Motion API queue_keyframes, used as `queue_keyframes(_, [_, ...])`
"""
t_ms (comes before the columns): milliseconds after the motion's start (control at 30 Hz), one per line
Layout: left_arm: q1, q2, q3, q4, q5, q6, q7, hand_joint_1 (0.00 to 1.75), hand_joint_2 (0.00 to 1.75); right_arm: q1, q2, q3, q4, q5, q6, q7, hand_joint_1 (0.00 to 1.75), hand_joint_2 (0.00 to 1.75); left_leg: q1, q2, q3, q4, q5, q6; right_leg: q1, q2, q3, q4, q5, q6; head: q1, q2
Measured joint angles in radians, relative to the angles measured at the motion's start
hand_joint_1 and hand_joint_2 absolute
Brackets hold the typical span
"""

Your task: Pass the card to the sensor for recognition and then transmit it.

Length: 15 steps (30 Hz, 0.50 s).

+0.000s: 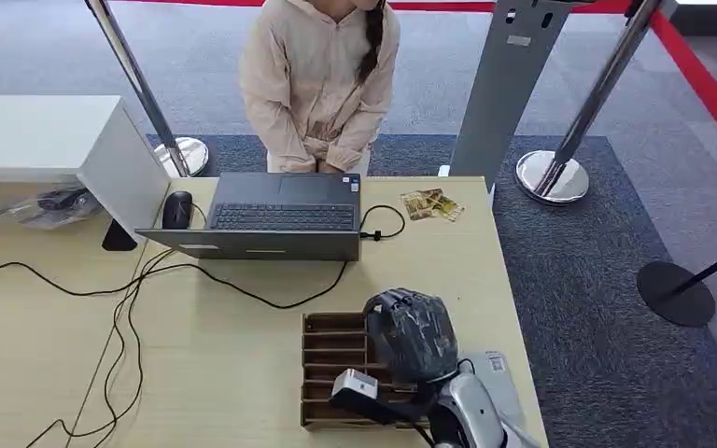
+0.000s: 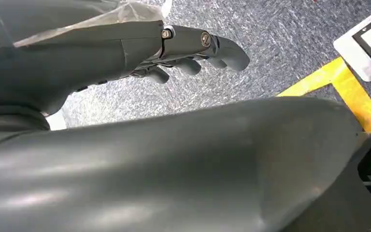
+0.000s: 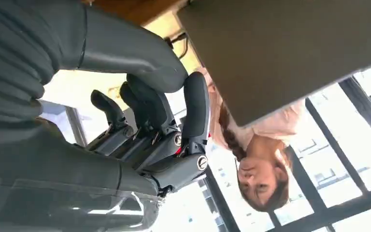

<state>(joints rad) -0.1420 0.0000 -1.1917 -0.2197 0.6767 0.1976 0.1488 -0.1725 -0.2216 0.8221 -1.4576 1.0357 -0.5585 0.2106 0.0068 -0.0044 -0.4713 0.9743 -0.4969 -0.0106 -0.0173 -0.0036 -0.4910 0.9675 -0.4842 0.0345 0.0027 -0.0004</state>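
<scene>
Desk scene at the start of a card pass: we see the right hand (image 1: pixel 411 334) raised over the wooden slotted tray (image 1: pixel 331 350) near the table (image 1: pixel 243 373) edge, its fingers (image 3: pixel 195 108) curled inward with nothing visible between them. The left hand (image 2: pixel 193 50) hangs beside the body over grey carpet, fingers loosely extended and holding nothing. Cards (image 1: pixel 432 204) lie flat on the table just beside the laptop (image 1: pixel 280 217), well apart from the right hand and in front of the seated person (image 1: pixel 322 84); we cannot tell whether the tray slots hold further cards. A white device (image 1: pixel 497 369), possibly the sensor, lies just beside the tray. We judge a card to be light, thin, fairly stiff and slick, hard to lift from a flat surface; a pinch across one short edge, thumb against finger, should leave its face free for reading.
</scene>
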Motion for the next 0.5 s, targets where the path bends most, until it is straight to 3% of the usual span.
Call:
queue_keyframes(33, [0.000, 0.000, 0.000, 0.000, 0.000, 0.000, 0.000, 0.00, 0.00, 0.000, 0.001, -0.003, -0.003, 0.002, 0.000, 0.000, 0.42, 1.75, 0.000, 0.000, 0.000, 0.000, 0.000, 0.000, 0.000, 0.000, 0.000, 0.000, 0.000, 0.000, 0.000, 0.000])
queue_keyframes(67, [0.000, 0.000, -0.002, 0.000, 0.001, 0.000, -0.001, 0.00, 0.00, -0.001, 0.001, -0.004, -0.006, 0.003, 0.002, 0.000, 0.42, 1.75, 0.000, 0.000, 0.000, 0.000, 0.000, 0.000, 0.000, 0.000, 0.000, 0.000, 0.000, 0.000, 0.000, 0.000])
queue_keyframes(100, [0.000, 0.000, -0.003, 0.000, 0.004, 0.001, -0.001, 0.00, 0.00, -0.002, 0.001, -0.005, -0.008, 0.005, 0.005, 0.000, 0.00, 1.75, 0.000, 0.000, 0.000, 0.000, 0.000, 0.000, 0.000, 0.000, 0.000, 0.000, 0.000, 0.000, 0.000, 0.000])
queue_keyframes(267, [0.000, 0.000, -0.013, 0.000, 0.010, 0.001, -0.003, 0.00, 0.00, -0.002, 0.001, -0.010, -0.013, 0.008, 0.040, 0.000, 0.00, 1.75, 0.000, 0.000, 0.000, 0.000, 0.000, 0.000, 0.000, 0.000, 0.000, 0.000, 0.000, 0.000, 0.000, 0.000])
queue_keyframes(500, [0.000, 0.000, -0.016, 0.000, 0.018, 0.001, -0.010, 0.00, 0.00, -0.002, -0.002, -0.008, -0.021, -0.033, 0.141, -0.016, 0.00, 1.75, 0.000, 0.000, 0.000, 0.000, 0.000, 0.000, 0.000, 0.000, 0.000, 0.000, 0.000, 0.000, 0.000, 0.000])
